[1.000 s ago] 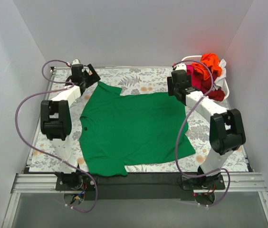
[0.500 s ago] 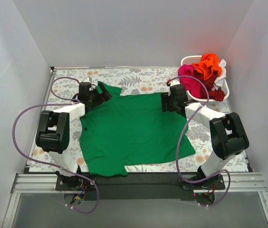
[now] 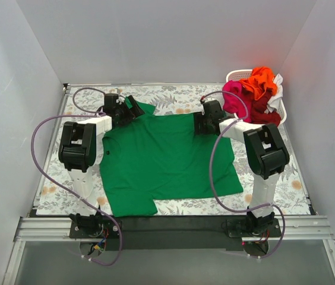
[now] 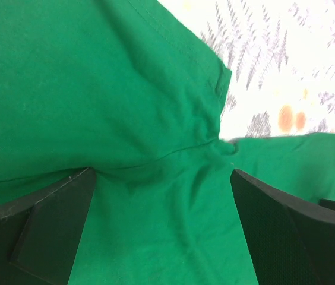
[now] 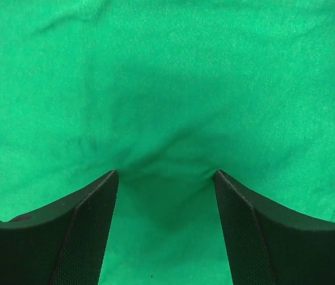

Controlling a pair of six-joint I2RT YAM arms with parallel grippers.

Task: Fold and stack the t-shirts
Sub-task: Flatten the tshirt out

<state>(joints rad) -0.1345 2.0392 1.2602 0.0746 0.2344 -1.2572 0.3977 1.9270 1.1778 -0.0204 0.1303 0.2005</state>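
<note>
- The left gripper (image 3: 126, 111) has moved from the bare far-left corner of the surface (image 3: 173, 98), toward the centre of the frame, and now sits on the green t-shirt (image 3: 167, 160) at its upper-left sleeve.
- The right gripper (image 3: 203, 123) has left its place beside the basket (image 3: 234, 75) at upper right, moving left and down onto the shirt's top edge.
- The cloth now puckers between the right gripper's fingers (image 5: 78, 231).
- Both elbows have swung inward toward the shirt.
- The pink t-shirt (image 3: 234, 95) in the basket, earlier partly hidden by the right gripper, now shows more fully.
</note>
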